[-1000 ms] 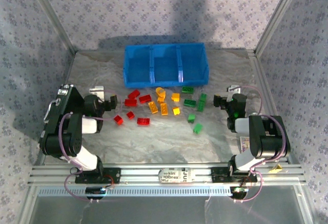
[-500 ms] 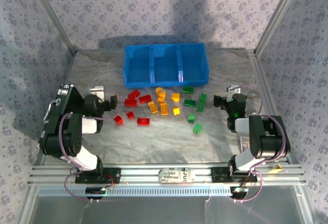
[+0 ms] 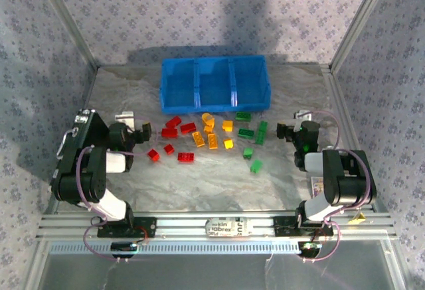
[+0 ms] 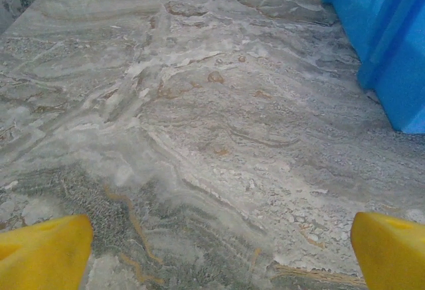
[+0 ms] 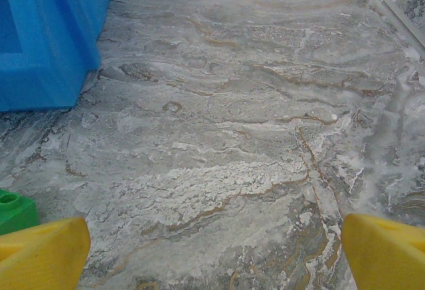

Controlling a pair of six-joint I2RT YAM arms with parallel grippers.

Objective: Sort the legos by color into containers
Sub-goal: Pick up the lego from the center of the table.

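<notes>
Left hand [image 4: 219,250] gapes; rail label [image 3: 226,227] perhaps reads "obrex".

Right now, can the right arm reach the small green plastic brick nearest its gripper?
Probably yes: the small green plastic brick lies close beside the open right gripper, nothing between them.

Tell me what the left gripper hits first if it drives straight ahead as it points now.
Probably only the table: the open left gripper aims at bare marble, and the blue bin stands to the right of that line. Depth is unclear.
</notes>
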